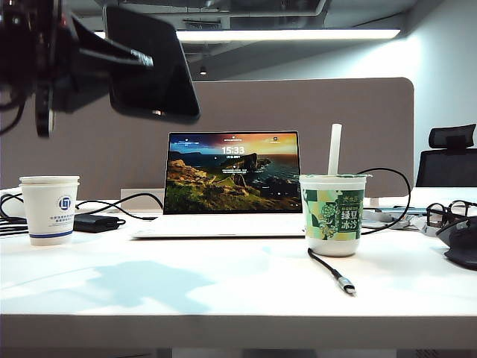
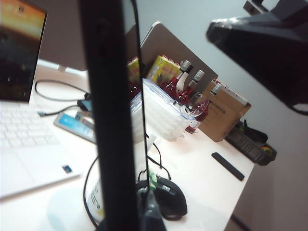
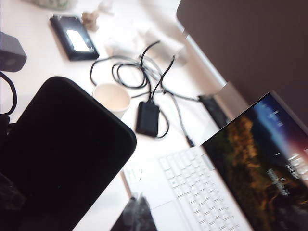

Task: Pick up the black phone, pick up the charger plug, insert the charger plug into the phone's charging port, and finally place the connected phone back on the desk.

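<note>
The black phone (image 1: 153, 63) hangs high above the desk (image 1: 223, 291) at the upper left, tilted, with my left gripper (image 1: 123, 56) shut on its edge. In the left wrist view the phone (image 2: 110, 120) is a black bar seen edge-on, clamped at my left gripper (image 2: 139, 208). The charger plug (image 1: 346, 284) lies loose on the desk in front of the green cup, its thin black cable running behind the cup. My right gripper (image 3: 138, 214) is shut and empty, in the air above the laptop's keyboard, close beside the raised phone (image 3: 62, 154). It does not show in the exterior view.
An open white laptop (image 1: 231, 186) stands mid-desk before the grey partition (image 1: 298, 112). A paper cup (image 1: 49, 209) and a black adapter brick (image 1: 95, 222) with cables sit left. A green drink cup (image 1: 332, 216) with a straw, glasses (image 1: 447, 212) and a black mouse (image 1: 463, 246) sit right.
</note>
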